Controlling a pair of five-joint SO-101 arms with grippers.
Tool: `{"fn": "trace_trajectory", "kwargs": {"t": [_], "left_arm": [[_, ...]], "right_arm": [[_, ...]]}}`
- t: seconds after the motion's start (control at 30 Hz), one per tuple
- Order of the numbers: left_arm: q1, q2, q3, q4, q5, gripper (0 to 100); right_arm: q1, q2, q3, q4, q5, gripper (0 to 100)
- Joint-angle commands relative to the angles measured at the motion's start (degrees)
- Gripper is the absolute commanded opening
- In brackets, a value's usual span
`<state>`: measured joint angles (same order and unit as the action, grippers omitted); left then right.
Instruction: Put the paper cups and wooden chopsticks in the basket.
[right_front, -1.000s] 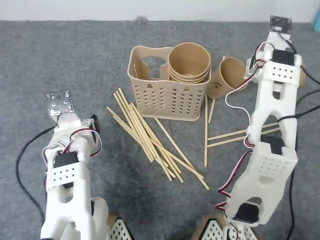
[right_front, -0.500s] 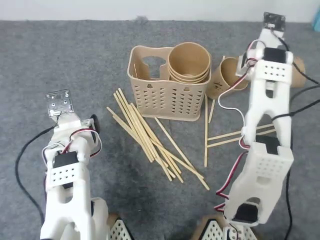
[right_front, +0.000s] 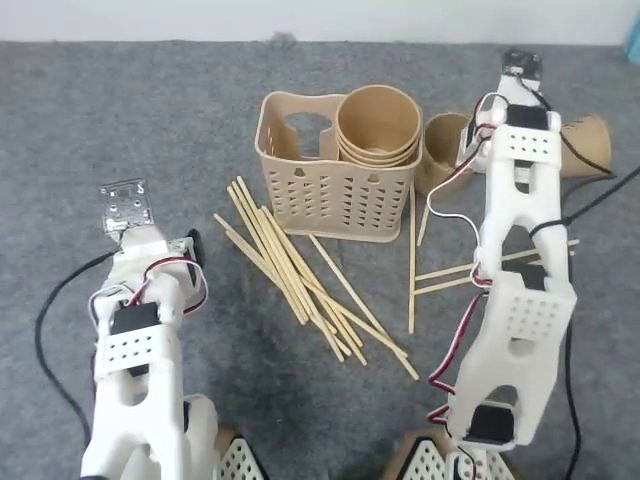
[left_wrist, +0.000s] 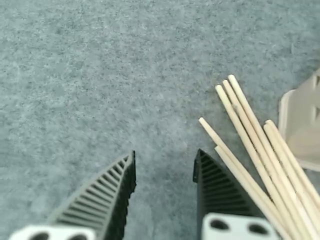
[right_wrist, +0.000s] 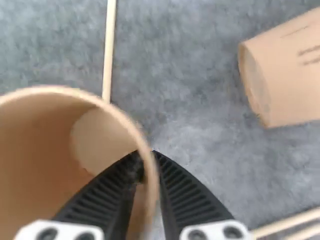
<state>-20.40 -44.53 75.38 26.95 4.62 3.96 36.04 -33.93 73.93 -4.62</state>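
Observation:
A tan plastic basket (right_front: 300, 190) stands at the back middle of the grey carpet, with a stack of paper cups (right_front: 378, 120) in its right half. My right gripper (right_wrist: 145, 169) is shut on the rim of a paper cup (right_front: 443, 148), which it holds nearly upright just right of the basket. Another paper cup (right_front: 588, 142) lies on its side farther right. A bundle of wooden chopsticks (right_front: 295, 272) is fanned out in front of the basket. My left gripper (left_wrist: 164, 156) stands open over bare carpet, close beside the chopstick tips (left_wrist: 235, 105).
More chopsticks lie right of the basket: two running front to back (right_front: 411, 265) and a pair crosswise (right_front: 470, 272) under the right arm. Cables trail beside both arms. A blue object's edge (right_front: 635, 40) shows at the far right.
The right arm has swung left toward the basket, closing on its cup and tipping it more upright. That uncovered the second cup lying at the right. The left arm barely shifted.

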Motion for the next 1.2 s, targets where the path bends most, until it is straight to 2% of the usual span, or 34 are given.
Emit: {"fn": "trace_trajectory", "kwargs": {"t": [0.0, 0.3, 0.47, 0.57, 0.77, 1.17], "left_arm": [[-0.6, -1.5, -0.3, -1.8, 0.4, 18], [-0.5, -1.5, -0.3, -1.8, 0.4, 18], [-0.5, -1.5, -0.3, -1.8, 0.4, 18], [-0.5, -1.5, -0.3, -1.8, 0.4, 18], [-0.7, -1.5, -0.2, -1.5, 0.4, 18], [-0.7, -2.0, 0.3, -1.5, 0.4, 18]], "right_arm": [[-0.6, -12.0, -2.2, 2.1, 0.5, 0.7], [-1.1, -36.0, -2.2, 3.5, 0.4, 0.7], [-5.1, -45.9, -2.3, 1.7, 0.4, 0.7], [-9.9, -49.6, -2.3, 2.2, 0.4, 0.7], [-19.1, -51.4, -2.1, 5.5, 0.8, 0.7], [-16.4, -42.7, -1.9, 13.8, 0.9, 0.8]]}}
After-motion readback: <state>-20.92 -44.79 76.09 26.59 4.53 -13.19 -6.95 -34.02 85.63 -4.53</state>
